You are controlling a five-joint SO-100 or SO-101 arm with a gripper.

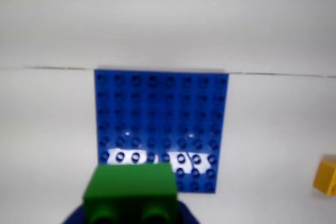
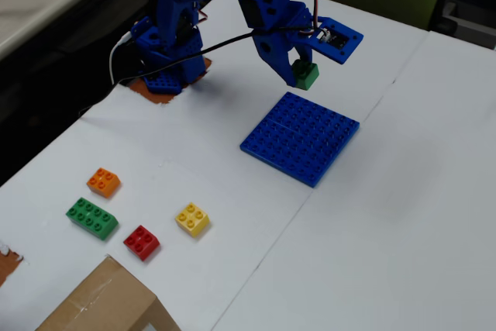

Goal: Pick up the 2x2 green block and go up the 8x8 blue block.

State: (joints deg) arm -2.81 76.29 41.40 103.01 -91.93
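Note:
My blue gripper (image 2: 301,70) is shut on the 2x2 green block (image 2: 305,75) and holds it in the air, just past the far edge of the 8x8 blue block (image 2: 301,138) in the fixed view. In the wrist view the green block (image 1: 131,192) fills the bottom centre, studs facing the camera, with blue fingers (image 1: 79,216) beside it. The blue baseplate (image 1: 160,114) lies flat on the white table ahead of it, with glare on its near rows.
In the fixed view an orange brick (image 2: 103,181), a longer green brick (image 2: 91,218), a red brick (image 2: 142,242) and a yellow brick (image 2: 192,218) lie at the lower left. A cardboard box (image 2: 101,304) sits at the bottom. A yellow brick (image 1: 326,175) shows at the wrist view's right edge.

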